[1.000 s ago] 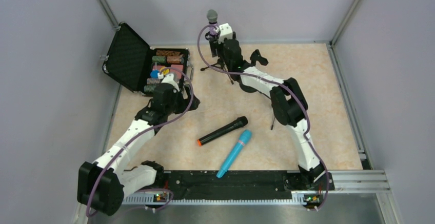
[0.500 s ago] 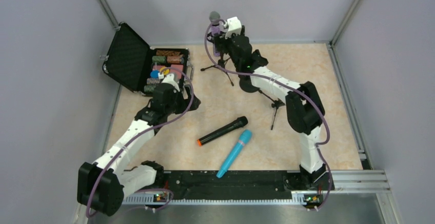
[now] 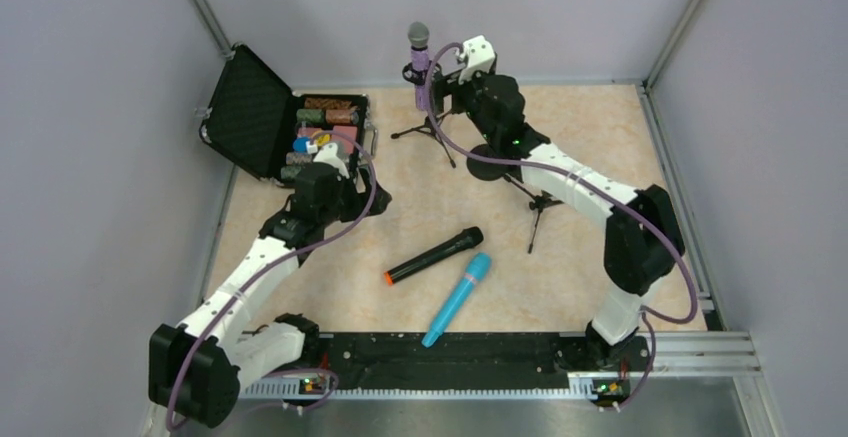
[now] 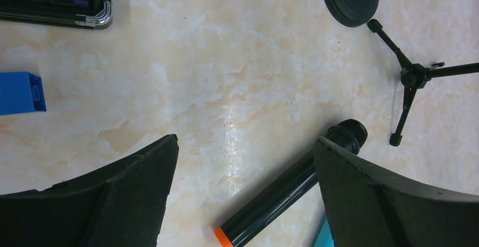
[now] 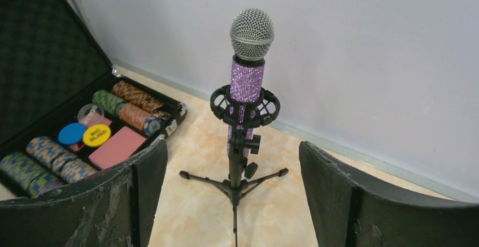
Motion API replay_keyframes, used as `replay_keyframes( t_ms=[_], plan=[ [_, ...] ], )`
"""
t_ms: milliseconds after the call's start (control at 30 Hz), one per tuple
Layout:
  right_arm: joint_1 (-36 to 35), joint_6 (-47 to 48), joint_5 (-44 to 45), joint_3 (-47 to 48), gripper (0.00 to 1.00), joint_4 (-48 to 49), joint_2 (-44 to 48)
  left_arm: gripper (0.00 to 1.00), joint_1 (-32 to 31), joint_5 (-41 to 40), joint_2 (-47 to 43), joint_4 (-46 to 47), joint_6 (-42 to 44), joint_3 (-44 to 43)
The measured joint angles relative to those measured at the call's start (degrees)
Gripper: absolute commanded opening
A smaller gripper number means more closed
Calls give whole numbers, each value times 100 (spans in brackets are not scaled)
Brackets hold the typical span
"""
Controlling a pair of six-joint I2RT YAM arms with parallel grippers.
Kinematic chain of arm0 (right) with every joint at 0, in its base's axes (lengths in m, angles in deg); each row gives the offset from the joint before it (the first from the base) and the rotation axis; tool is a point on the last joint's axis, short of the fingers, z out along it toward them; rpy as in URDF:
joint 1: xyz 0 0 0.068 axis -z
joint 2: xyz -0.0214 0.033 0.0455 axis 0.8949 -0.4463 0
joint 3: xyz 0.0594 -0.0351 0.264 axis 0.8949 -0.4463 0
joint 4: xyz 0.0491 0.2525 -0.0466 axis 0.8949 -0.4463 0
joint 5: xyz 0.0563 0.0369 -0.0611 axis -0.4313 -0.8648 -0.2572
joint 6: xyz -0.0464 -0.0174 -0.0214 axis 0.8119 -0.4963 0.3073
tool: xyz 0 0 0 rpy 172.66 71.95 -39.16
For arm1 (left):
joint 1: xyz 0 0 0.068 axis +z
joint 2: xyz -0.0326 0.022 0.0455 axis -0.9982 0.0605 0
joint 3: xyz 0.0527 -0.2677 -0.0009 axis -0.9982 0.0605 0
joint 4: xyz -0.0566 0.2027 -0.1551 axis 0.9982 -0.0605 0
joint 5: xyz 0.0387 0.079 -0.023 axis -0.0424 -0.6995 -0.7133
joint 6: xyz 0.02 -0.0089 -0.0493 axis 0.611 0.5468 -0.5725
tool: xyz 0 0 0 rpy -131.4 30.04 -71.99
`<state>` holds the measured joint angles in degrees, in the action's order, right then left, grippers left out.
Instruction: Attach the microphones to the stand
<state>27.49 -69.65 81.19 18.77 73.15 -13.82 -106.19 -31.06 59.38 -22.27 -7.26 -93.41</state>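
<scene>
My right gripper (image 5: 231,144) is spread wide and holds nothing. Straight ahead of it, beyond the fingertips and clear of both, the glittery purple microphone with the silver mesh head (image 5: 247,83) stands upright, its barrel seated in the ring clip of the black tripod stand (image 5: 234,185). By my reading that first microphone is attached, and the step in hand is freeing this gripper from it.

My left gripper (image 4: 245,141) is also spread and empty, hanging above the marbled tabletop (image 4: 226,60). Below it lies the matte black microphone with the orange end (image 4: 285,190), slanting across the gap and off toward one finger instead of centred. The light blue microphone (image 3: 458,297) with a pink band lies just beside the black one, on the side away from my left gripper.

Two microphones remain on the table. Beyond my left fingertips I see a black round-based stand (image 4: 350,1) and a second black tripod stand (image 4: 415,74); I cannot tell from here how their clips sit.

The next move, I judge, is a pick of the black microphone: shift until its barrel sits mid-gap, turn the wrist so the fingers close across the barrel, then descend.
</scene>
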Motion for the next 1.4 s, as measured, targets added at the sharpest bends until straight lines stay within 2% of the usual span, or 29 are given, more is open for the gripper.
replay_keyframes(
  t_ms=[100, 267, 500, 667, 1000, 1200, 1400],
  plan=[
    [7, -39, -247, -278, 87, -205, 463, 94, 0, 44, -37, 7, 0, 0],
    [68, -87, -796, -623, 99, -778, 1248, 94, 0, 184, -142, 144, 7, 2],
    [396, -356, -1360, -1676, 99, -1416, 2430, 93, 0, 402, -343, 275, 70, 2],
    [732, -761, -1445, -2555, 99, -1834, 3268, 93, 0, 422, -699, 304, 153, -9],
    [1139, -1331, -1307, -3047, 99, -2815, 4583, 93, 0, 579, -977, 564, 70, -160],
    [1720, -1440, -1340, -3049, 99, -3193, 4527, 93, 0, 822, -669, 717, -214, -138],
    [2044, -1220, -1744, -2780, 99, -3425, 3600, 93, 0, 1200, -133, 876, -448, -66]
  ],
)
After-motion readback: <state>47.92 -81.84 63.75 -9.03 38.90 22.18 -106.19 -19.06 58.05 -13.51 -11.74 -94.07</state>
